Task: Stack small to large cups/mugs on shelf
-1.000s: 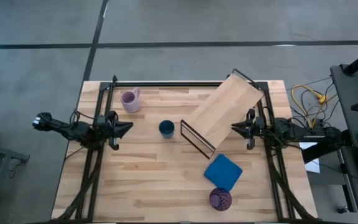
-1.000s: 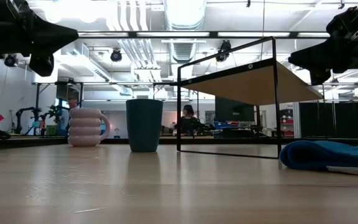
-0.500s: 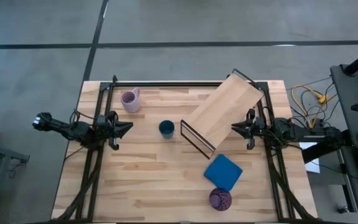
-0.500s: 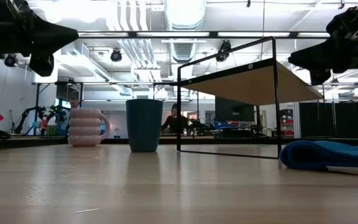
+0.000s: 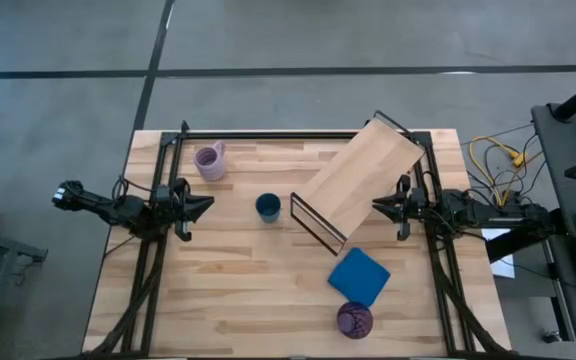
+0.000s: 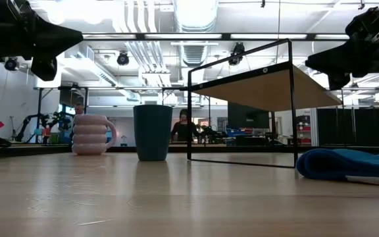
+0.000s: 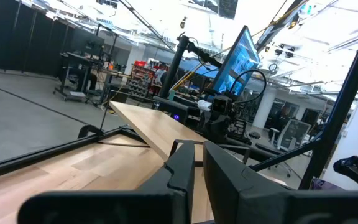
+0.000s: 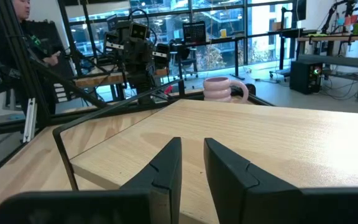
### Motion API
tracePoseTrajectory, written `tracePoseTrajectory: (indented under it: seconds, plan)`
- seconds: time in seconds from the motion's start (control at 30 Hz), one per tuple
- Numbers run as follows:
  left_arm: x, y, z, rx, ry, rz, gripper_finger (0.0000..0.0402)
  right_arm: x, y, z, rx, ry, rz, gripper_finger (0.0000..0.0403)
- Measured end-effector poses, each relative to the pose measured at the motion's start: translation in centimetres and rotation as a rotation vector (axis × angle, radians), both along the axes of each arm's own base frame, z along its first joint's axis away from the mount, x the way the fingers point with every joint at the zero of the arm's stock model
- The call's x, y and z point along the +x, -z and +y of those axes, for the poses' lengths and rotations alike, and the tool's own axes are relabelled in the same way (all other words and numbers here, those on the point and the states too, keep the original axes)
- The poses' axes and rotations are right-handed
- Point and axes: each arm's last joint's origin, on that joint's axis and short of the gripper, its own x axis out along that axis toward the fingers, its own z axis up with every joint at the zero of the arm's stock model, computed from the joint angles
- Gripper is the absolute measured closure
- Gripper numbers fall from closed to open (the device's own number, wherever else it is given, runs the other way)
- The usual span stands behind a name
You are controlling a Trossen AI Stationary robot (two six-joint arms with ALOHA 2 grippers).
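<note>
The small dark blue cup (image 5: 268, 207) (image 6: 152, 131) stands upright on the table, just left of the shelf's near end. The pale lavender mug (image 5: 209, 160) (image 6: 92, 134) (image 8: 224, 89) stands near the far left corner. The purple tumbler (image 5: 354, 320) sits by the near edge. The light-wood shelf (image 5: 358, 180) (image 6: 268, 85) (image 8: 272, 137) lies slantwise from the table's middle to the far right corner. My left gripper (image 5: 206, 205) (image 7: 199, 168) hovers shut, left of the blue cup. My right gripper (image 5: 376, 207) (image 8: 192, 163) hovers slightly open at the shelf's right side.
A flat blue cloth (image 5: 359, 275) (image 6: 351, 163) lies between the shelf and the tumbler. Black frame rails (image 5: 158, 260) run along the table's left and right sides. A person (image 6: 183, 126) stands in the room beyond the far edge.
Neither arm nor any cup has moved. Only the person in the room behind the table has shifted toward the left.
</note>
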Motion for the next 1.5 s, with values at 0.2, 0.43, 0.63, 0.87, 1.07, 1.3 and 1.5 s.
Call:
tracePoseTrajectory:
  seconds: [0.2, 0.43, 0.63, 0.87, 1.07, 1.3, 1.5]
  plan:
    - [0.0, 0.0, 0.0, 0.010, -0.002, 0.003, 0.0382, 0.0, 0.0, 0.0, 0.002, 0.000, -0.001, 0.0339]
    - [0.0, -0.3, 0.0, 0.102, -0.021, 0.023, 0.0382, 0.0, -0.5, 0.0, 0.201, -0.005, -0.075, 0.0339]
    - [-0.5, -5.0, 0.1, 0.231, -0.038, 0.023, 0.0382, -0.3, -2.3, 0.2, 0.264, -0.085, -0.171, 0.0339]
    - [-0.9, -13.7, 0.3, 0.306, -0.031, 0.227, 0.0382, -1.6, -10.9, 0.3, 0.109, -0.084, -0.242, 0.0339]
    - [0.1, -19.2, 0.0, 0.343, -0.019, 0.327, 0.0382, -0.9, -18.6, 0.3, -0.048, -0.071, -0.109, 0.0339]
    - [0.8, -23.8, -0.3, 0.249, -0.049, 0.073, 0.0382, 1.1, -25.7, 0.3, -0.055, -0.068, -0.089, 0.0339]
    - [0.3, -25.5, 0.1, 0.255, -0.147, -0.058, 0.0382, 2.2, -30.9, 0.3, 0.080, -0.080, -0.186, 0.0339]
